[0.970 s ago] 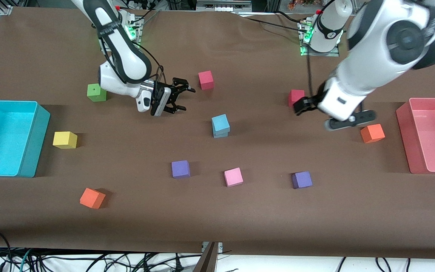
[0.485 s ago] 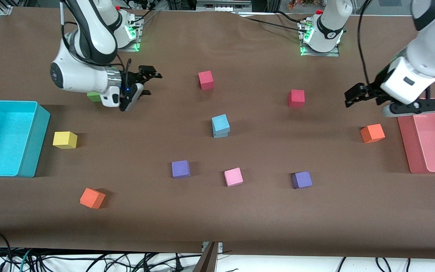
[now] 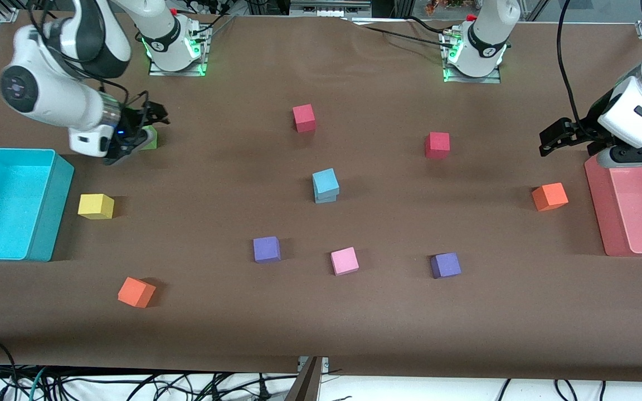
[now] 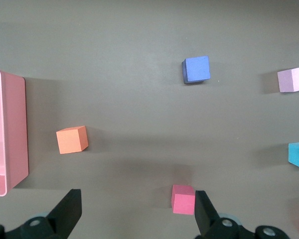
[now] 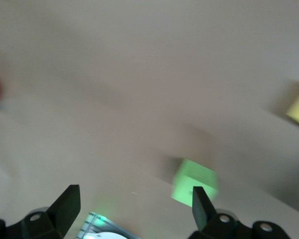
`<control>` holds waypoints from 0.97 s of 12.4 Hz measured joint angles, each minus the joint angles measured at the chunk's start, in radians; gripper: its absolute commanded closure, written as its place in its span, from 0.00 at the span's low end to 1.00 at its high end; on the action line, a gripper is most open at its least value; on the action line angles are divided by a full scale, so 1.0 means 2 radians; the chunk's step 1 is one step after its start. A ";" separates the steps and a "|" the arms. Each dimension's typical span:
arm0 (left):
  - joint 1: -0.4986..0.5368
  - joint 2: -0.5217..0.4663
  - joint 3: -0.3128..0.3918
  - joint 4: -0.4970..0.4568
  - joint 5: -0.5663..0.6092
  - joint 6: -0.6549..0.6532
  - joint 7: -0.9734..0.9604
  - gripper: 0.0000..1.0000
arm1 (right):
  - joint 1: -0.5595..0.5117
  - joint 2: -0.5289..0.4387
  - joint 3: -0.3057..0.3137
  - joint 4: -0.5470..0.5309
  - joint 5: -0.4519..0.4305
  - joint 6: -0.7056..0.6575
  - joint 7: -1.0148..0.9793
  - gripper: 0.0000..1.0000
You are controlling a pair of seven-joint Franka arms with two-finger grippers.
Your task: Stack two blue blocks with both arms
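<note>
Starting at the right arm's end of the brown cloth-covered counter (image 3: 354, 323): the large cyan plastic bin (image 3: 48, 206) sits there with nothing in it. Just beside it, the right tool (image 3: 145, 125) hangs up in the air over the small green foam cube (image 3: 150, 137), fingers (image 5: 65, 201) spread wide and gripping nothing. That's well apart from the action; the arm is still moving.

Now the middle of the counter, and here's the headline: the two light sky-blue foam cubes (image 3: 325, 185) stand one on top of the other, the upper one turned a touch off square from the lower. The stack stands on its own, nothing touching it. Judging by that, the job looks done, with nothing obvious left beyond the arms standing clear.

Around the stack, all loose on the counter: a yellow cube (image 3: 96, 206), two orange cubes (image 3: 136, 292), two darker purple cubes (image 3: 267, 249), a pale pink cube (image 3: 344, 261) and two red cubes (image 3: 304, 118). None are stacked.

Over to the left arm's end: the left tool (image 3: 563, 135) hangs over the counter near the corner of the big pink plastic bin (image 3: 599, 211), fingers (image 4: 70, 209) parted and holding nothing. As for the pink bin, what shows of its inside is bare.
</note>
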 measured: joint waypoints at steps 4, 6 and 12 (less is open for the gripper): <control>0.000 -0.001 0.000 0.000 0.000 0.000 0.001 0.00 | 0.007 0.036 -0.011 0.171 -0.030 -0.095 0.124 0.01; 0.000 -0.001 0.000 -0.001 0.000 -0.001 0.001 0.00 | 0.020 0.069 -0.037 0.251 -0.030 -0.136 0.154 0.01; 0.000 -0.001 0.000 -0.001 0.000 -0.008 0.001 0.00 | -0.008 0.088 -0.043 0.304 -0.031 -0.105 0.213 0.01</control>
